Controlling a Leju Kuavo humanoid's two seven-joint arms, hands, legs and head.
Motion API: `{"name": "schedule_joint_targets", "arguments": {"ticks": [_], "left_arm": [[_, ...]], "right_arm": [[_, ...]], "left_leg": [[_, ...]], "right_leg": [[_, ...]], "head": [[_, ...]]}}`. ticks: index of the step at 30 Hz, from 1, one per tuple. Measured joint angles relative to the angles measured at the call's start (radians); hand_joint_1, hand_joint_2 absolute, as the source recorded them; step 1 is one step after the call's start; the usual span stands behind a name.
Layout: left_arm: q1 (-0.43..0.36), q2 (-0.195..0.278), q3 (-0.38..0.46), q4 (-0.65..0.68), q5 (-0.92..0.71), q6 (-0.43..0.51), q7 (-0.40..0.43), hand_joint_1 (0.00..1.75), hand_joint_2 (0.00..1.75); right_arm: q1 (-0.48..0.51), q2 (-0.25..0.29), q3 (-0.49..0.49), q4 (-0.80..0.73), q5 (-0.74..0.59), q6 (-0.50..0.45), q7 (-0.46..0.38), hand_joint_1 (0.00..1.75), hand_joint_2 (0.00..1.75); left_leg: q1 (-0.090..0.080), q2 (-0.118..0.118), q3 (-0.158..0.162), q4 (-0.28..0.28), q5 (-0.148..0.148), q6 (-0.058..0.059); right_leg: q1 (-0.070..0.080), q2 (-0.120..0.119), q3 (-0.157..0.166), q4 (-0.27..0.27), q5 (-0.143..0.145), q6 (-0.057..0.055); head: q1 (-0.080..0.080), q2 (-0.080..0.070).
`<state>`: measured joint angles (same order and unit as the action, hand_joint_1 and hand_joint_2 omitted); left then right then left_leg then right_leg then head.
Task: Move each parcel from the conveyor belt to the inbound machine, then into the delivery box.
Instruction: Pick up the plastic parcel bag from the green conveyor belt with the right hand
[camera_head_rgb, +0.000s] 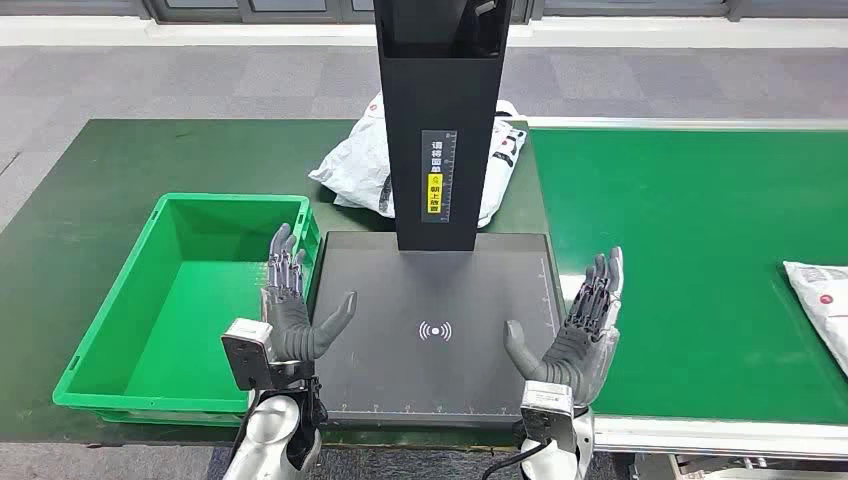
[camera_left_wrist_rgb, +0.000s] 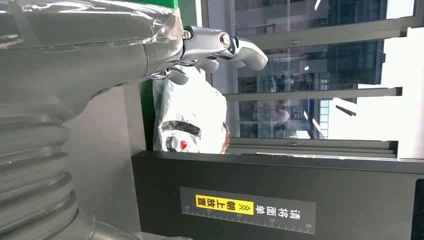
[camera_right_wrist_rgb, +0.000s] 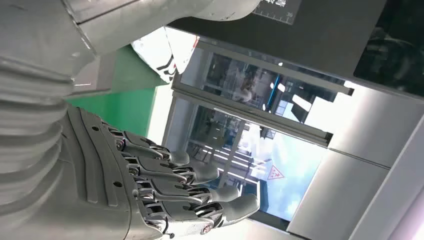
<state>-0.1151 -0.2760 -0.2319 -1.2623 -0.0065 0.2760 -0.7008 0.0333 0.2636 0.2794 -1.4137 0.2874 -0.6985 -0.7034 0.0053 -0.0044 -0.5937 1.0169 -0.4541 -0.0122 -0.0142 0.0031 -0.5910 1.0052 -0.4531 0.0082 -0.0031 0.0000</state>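
A white parcel bag (camera_head_rgb: 362, 160) lies behind the inbound machine's black column (camera_head_rgb: 441, 120); the same white parcel bag (camera_left_wrist_rgb: 190, 120) appears past my left hand (camera_left_wrist_rgb: 150, 40) in the left wrist view. Another white parcel (camera_head_rgb: 822, 305) rests on the green conveyor belt (camera_head_rgb: 690, 220) at the far right. My left hand (camera_head_rgb: 292, 300) hovers open at the left edge of the machine's black plate (camera_head_rgb: 435, 330), fingers spread and holding nothing. My right hand (camera_head_rgb: 580, 330) is open at the plate's right edge, palm inward. The right hand (camera_right_wrist_rgb: 150, 185) holds nothing in its wrist view either.
An empty green delivery box (camera_head_rgb: 180, 300) stands left of the plate, close to my left hand. The machine's column rises over the plate's far side. The table's front edge runs just below both wrists.
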Motion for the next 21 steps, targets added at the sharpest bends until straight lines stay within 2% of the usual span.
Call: {"name": "schedule_joint_targets", "arguments": {"ticks": [17, 21], "left_arm": [[0.001, 0.0, 0.0, 0.0, -0.013, 0.018, 0.0, 0.0, 1.75], [0.002, -0.001, 0.001, 0.0, -0.014, 0.019, 0.0, 0.0, 1.75]], "right_arm": [[-0.01, -0.002, 0.018, 0.043, -0.039, 0.0, 0.0, 0.0, 1.75], [-0.013, -0.002, 0.022, 0.06, 0.022, 0.0, 0.0, 0.0, 1.75]], "left_leg": [[0.0, 0.0, 0.0, 0.0, 0.0, 0.0], [0.0, 0.0, 0.0, 0.0, 0.0, 0.0]], "right_leg": [[0.0, 0.0, 0.0, 0.0, 0.0, 0.0], [0.0, -0.001, 0.0, 0.0, 0.0, 0.0]], "head": [[0.0, 0.0], [0.0, 0.0]]}}
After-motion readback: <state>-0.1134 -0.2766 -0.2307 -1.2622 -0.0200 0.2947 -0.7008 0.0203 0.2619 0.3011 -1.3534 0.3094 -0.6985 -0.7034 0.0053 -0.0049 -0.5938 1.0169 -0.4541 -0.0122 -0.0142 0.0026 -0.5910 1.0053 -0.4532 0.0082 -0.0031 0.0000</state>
